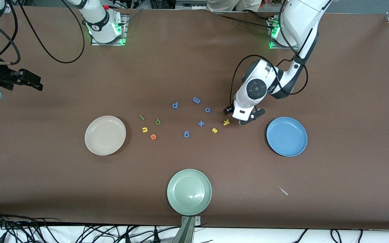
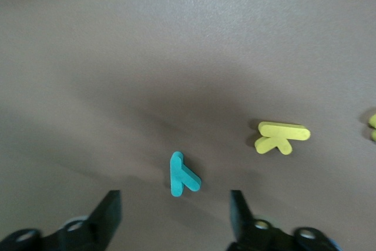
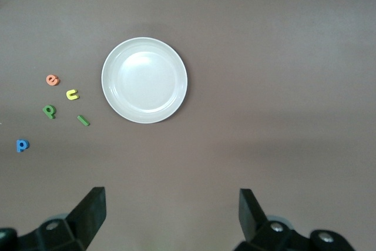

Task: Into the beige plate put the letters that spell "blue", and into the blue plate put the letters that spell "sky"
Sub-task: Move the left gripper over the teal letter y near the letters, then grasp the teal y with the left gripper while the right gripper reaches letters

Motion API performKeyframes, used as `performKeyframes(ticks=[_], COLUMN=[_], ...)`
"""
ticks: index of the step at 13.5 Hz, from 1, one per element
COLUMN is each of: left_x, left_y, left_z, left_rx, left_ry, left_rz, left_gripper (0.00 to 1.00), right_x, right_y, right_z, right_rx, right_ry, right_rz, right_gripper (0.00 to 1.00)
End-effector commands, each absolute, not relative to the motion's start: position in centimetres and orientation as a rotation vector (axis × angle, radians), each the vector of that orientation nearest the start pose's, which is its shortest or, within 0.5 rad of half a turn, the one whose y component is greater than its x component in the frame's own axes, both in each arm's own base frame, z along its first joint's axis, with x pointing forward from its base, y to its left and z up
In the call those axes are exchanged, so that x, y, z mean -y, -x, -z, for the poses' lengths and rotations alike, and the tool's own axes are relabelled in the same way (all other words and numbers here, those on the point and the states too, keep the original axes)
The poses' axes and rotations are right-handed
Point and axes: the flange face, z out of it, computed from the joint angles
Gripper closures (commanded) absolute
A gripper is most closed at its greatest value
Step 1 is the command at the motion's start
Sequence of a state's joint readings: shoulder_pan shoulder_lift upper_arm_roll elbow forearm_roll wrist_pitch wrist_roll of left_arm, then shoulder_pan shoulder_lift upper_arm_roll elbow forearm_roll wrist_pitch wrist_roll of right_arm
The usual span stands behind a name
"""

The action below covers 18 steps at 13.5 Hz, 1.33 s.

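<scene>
My left gripper (image 1: 251, 117) is low over the table beside the blue plate (image 1: 286, 136). It stands open (image 2: 174, 218), with the teal "y" (image 2: 183, 174) lying flat just ahead of its fingertips, untouched. The "y" is hidden under the hand in the front view. The yellow "k" (image 1: 226, 122) (image 2: 281, 137) and yellow "s" (image 1: 214, 130) lie close by. Next to the beige plate (image 1: 105, 135) (image 3: 144, 80) lie the green "l" (image 1: 141, 117) (image 3: 83, 120), green "b" (image 1: 158, 122) (image 3: 50, 110), yellow "u" (image 1: 144, 129) (image 3: 72, 94) and orange "e" (image 1: 153, 136) (image 3: 53, 79). My right gripper (image 1: 39, 84) (image 3: 170, 210) waits open and empty, high at its end of the table.
Several blue pieces lie mid-table: "p" (image 1: 175, 105), "m" (image 1: 196, 100), "o" (image 1: 207, 110), a plus sign (image 1: 201, 123) and a "9" (image 1: 186, 134). A pale green plate (image 1: 189, 191) sits near the front edge. A small scrap (image 1: 283, 191) lies nearer the camera than the blue plate.
</scene>
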State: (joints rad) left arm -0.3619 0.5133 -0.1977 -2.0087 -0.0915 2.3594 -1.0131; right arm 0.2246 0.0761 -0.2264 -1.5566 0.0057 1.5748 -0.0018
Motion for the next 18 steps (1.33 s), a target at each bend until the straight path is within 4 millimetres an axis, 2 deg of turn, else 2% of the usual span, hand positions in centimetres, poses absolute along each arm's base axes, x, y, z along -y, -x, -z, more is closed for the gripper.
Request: performKeyframes(ticks=[1,2,4,5,7,8,10,12,14,15,16,18], left_x=[31.5,31.4,31.4,31.5,31.4,31.4,31.4,31.5,31.2,31.0,30.8,30.1], left_y=[-49.9,-49.9,-49.9,-49.9,-49.9,-49.9,-49.9,-49.9,-50.2,-50.4,-50.5,-52.2], left_z=[-18.3,-18.2,-17.7,-17.5,-16.8,-16.7,-16.7,-16.7,-17.2,-17.7,-18.5,-20.8], left_rx=[0.862,0.872,0.877,0.893,0.900,0.901,0.901,0.901,0.902,0.904,0.891,0.860], left_ry=[3.007,3.005,3.000,3.003,3.000,2.999,2.999,3.000,3.001,2.999,2.992,2.956], left_rz=[-0.345,-0.343,-0.349,-0.337,-0.340,-0.342,-0.342,-0.341,-0.333,-0.334,-0.332,-0.342], left_gripper=[0.29,0.32,0.39,0.43,0.49,0.52,0.65,0.80,0.89,0.90,0.90,0.90], right_x=[-1.7,-3.0,-7.3,-9.9,-15.3,-18.0,-21.4,-22.6,-23.8,-24.8,-24.7,-25.9], right_y=[-59.1,-59.9,-60.6,-60.8,-61.7,-61.8,-61.9,-62.5,-62.6,-62.4,-62.3,-60.7], right_z=[-56.0,-54.5,-53.1,-51.6,-48.9,-47.5,-45.1,-43.0,-40.4,-38.6,-36.4,-33.0], right_rx=[0.004,0.028,0.091,0.115,-0.036,-0.057,-0.064,-0.111,-0.067,-0.039,-0.038,0.058], right_ry=[3.151,3.155,3.157,3.156,3.164,3.164,3.155,3.098,3.095,3.104,3.109,3.096], right_rz=[-0.142,-0.166,-0.182,-0.206,-0.184,-0.165,-0.144,-0.161,-0.175,-0.188,-0.171,-0.114], right_gripper=[0.00,0.00,0.00,0.00,0.00,0.00,0.00,0.00,0.00,0.00,0.00,0.00])
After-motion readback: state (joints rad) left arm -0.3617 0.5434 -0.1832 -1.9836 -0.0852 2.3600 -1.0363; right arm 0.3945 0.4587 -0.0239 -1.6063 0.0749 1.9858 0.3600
